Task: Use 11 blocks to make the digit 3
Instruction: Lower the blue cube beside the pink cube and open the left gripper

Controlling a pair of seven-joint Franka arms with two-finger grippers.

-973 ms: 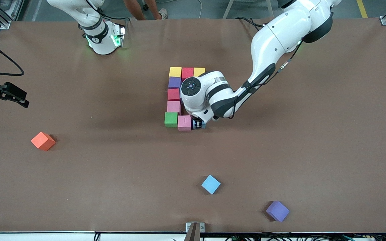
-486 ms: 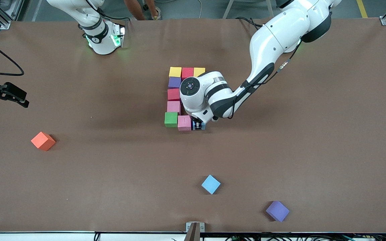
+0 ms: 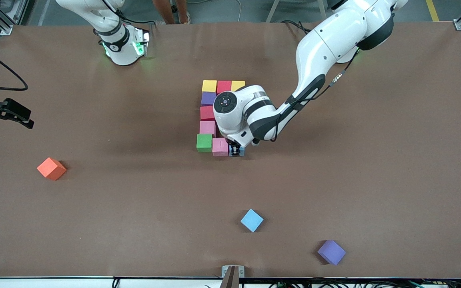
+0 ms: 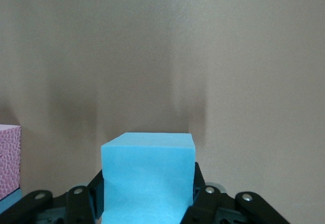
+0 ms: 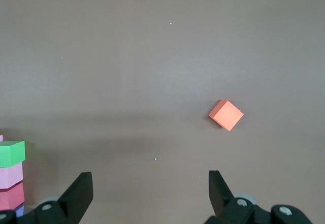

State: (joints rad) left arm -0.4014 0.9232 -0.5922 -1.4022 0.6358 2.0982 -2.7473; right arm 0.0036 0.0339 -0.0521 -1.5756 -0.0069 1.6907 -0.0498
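The blocks form a partial figure mid-table: yellow (image 3: 209,86), red (image 3: 224,87) and yellow (image 3: 237,85) in a row, then purple (image 3: 208,98), red (image 3: 207,113), pink (image 3: 207,127) and green (image 3: 204,143) in a column. A pink block (image 3: 220,146) sits beside the green one. My left gripper (image 3: 236,151) is down on the table beside that pink block, shut on a light blue block (image 4: 147,168). My right gripper (image 5: 151,193) waits open over the right arm's end of the table (image 3: 22,120).
Loose light blue (image 3: 251,220) and purple (image 3: 331,252) cubes lie near the front edge. An orange cube (image 3: 51,168) lies toward the right arm's end, also in the right wrist view (image 5: 226,115). The left arm's wrist hides part of the figure.
The left arm's wrist has shifted slightly toward the figure with the light blue block. The right arm has not moved.
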